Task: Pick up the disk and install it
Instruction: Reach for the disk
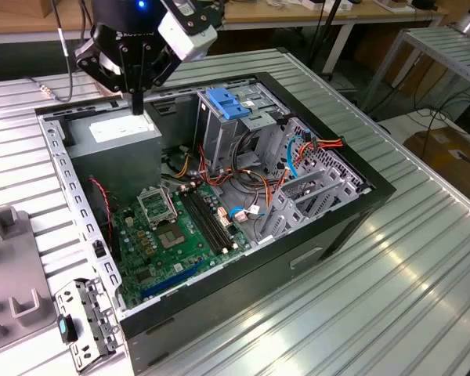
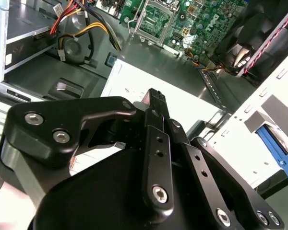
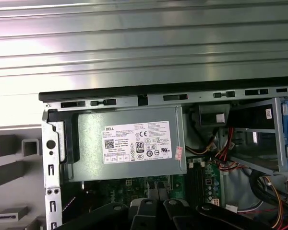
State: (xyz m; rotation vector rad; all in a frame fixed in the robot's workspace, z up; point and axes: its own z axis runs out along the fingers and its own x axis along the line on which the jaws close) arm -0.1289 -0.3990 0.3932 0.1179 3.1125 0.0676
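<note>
Claw (image 1: 137, 108) is pinched fully together with nothing in it, the fingers making one thin black bar in the exterior view. In the second wrist view the same closed tips (image 2: 154, 98) sit over the white sticker of the power supply (image 2: 192, 100). It's low over the grey box (image 1: 121, 133) near its far edge, but I honestly can't tell if it's touching.

As for the disk (image 1: 84, 325), my best match is the flat grey piece with a blue bit on its side. It lies outside the case by the near corner at the exterior view's left, next to the grey fixture (image 1: 16, 274) and well apart from the claw. I'm not fully sure of it.

For room, the perforated case wall (image 1: 63, 176) runs close on the exterior view's left of the claw. The cage with the blue top (image 1: 223, 113) stands on its right. Between them the motherboard (image 1: 172, 235) sits low, with cables bunched beside the cage.
</note>
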